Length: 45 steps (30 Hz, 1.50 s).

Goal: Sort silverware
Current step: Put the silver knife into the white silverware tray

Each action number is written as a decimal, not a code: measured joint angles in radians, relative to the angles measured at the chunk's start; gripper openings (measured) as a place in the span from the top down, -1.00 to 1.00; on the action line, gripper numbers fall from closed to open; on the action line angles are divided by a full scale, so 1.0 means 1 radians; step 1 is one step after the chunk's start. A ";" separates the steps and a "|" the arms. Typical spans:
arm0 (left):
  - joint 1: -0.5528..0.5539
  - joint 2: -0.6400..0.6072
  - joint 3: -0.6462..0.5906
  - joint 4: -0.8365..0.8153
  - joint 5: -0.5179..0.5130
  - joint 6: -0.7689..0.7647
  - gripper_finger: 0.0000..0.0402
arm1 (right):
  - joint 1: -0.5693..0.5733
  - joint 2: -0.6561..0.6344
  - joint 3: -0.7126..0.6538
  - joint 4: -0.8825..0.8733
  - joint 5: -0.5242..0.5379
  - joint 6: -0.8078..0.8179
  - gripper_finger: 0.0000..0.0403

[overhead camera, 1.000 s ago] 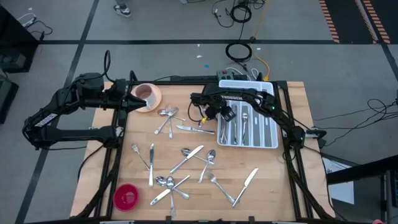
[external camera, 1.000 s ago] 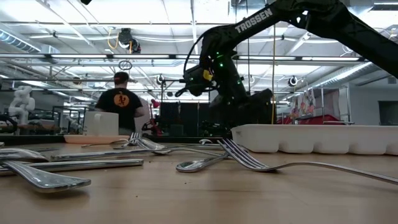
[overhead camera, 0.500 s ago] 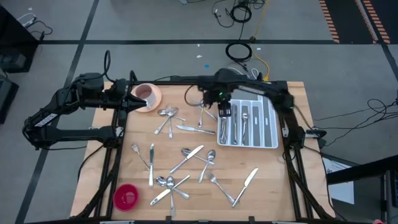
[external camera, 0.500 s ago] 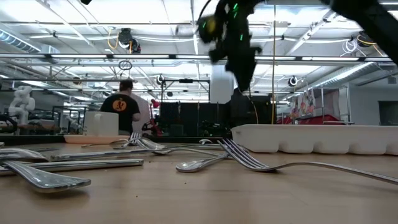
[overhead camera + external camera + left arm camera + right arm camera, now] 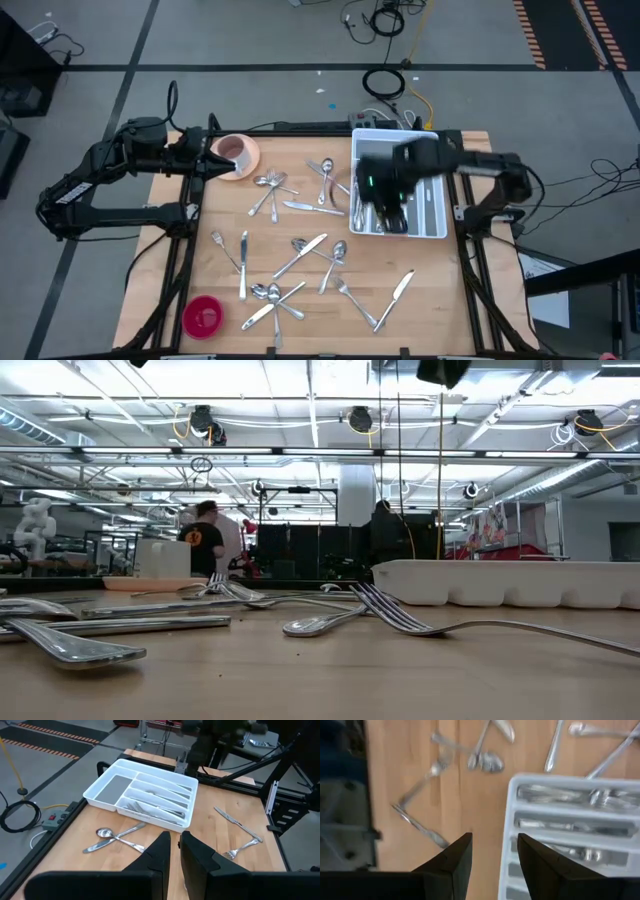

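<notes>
We see our right gripper point(image 5: 392, 212) hanging open and empty over the white tray point(image 5: 437, 228), our left gripper point(image 5: 213, 158) narrowly parted by the pink cup point(image 5: 234, 151), and the silverware point(image 5: 300, 252) scattered across the table point(image 5: 440, 280), some already in the tray.

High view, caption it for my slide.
Right gripper open and empty over the white tray; silverware scattered on the table.
</notes>
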<state>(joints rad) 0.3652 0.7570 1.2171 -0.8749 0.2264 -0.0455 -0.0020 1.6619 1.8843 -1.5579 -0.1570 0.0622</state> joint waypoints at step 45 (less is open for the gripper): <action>0.000 0.007 0.000 -0.060 0.000 -0.001 0.77 | 0.025 0.333 -0.428 1.068 0.054 -0.478 -0.28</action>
<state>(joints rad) 0.3651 0.7639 1.2171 -0.9348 0.2268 -0.0463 0.0232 1.9945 1.4559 -0.4903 -0.1027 -0.4156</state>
